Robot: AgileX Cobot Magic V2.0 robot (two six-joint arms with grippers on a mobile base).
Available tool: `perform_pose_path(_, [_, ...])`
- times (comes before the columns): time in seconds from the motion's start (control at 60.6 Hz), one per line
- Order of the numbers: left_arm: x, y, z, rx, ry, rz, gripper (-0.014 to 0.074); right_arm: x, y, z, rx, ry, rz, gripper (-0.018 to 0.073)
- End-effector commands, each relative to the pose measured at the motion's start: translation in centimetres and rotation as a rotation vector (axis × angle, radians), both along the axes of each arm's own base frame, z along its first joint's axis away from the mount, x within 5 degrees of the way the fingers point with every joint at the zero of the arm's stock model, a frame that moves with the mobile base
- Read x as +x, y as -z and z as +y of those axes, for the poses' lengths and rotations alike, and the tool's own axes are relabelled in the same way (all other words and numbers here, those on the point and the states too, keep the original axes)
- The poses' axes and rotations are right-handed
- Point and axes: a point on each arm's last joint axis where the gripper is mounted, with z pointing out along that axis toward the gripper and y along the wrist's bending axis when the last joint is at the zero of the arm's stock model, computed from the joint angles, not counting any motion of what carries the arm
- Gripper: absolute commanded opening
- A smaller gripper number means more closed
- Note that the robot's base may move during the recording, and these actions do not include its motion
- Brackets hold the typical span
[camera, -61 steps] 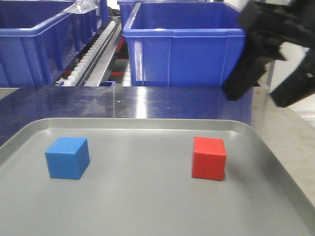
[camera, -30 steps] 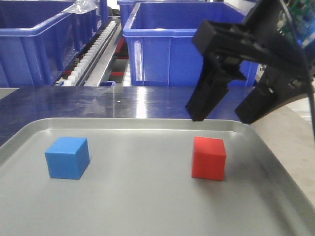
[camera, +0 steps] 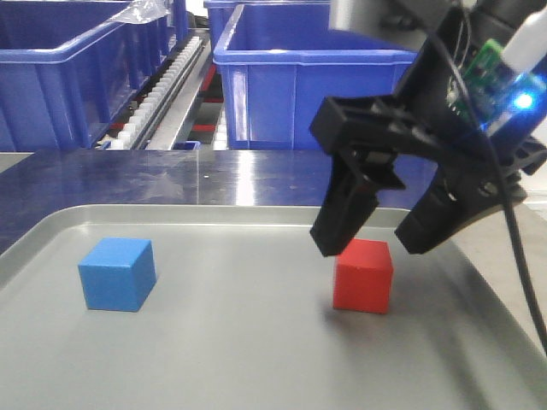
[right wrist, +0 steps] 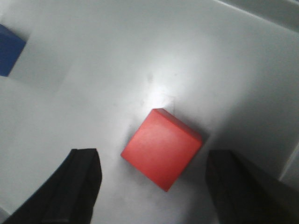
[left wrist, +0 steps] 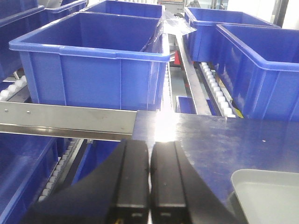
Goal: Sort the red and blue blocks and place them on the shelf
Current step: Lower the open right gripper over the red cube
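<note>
1. The right gripper (camera: 369, 246) hangs with its jaws spread wide, one black finger on each side of the red block (camera: 362, 275). In the wrist view bare tray shows between each finger and the cube, so neither touches it.
2. The red block is a small, plain, matte cube with crisp edges. It sits flat on the right part of the tray, turned strongly askew to the fingers.
3. The blue block (camera: 117, 273) is a matte cube of the same size in a bright blue. It rests on the left part of the same tray, well apart from the red one.
4. The tray (camera: 256, 359) is flat, grey and dull-finished, with a raised rounded rim.
5. Under the tray, the tabletop (camera: 128, 175) is shiny metal that mirrors the blue behind it.
6. The left gripper (left wrist: 150, 158) has its two black fingers pressed together with only a thin seam between them and nothing held. It hovers at the table's near edge, pointing at the shelf.
7. The shelf has a brushed steel front rail (left wrist: 65, 119) and white roller tracks (left wrist: 215, 88) running back between large, glossy blue plastic bins (camera: 320, 94).
</note>
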Motion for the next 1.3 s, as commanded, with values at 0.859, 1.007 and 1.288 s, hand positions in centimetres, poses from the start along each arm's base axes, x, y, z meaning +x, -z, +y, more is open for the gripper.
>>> perform_pose_path(0.859, [0.0,0.6,0.0,-0.017,0.004,-0.054,0.0124,1.9,-1.1,1.5,0.022,-0.005,-0.004,0.0582])
perform_pose_path(1.007, [0.0,0.6,0.0,-0.017,0.004,-0.054,0.0124,1.9,-1.1,1.5,0.018,-0.007,-0.011,0.0568])
perform_pose_path(1.288, [0.0,0.6,0.0,-0.017,0.004,-0.054,0.0124,2.3,-0.3,1.7,0.005,-0.005,0.007,0.0421])
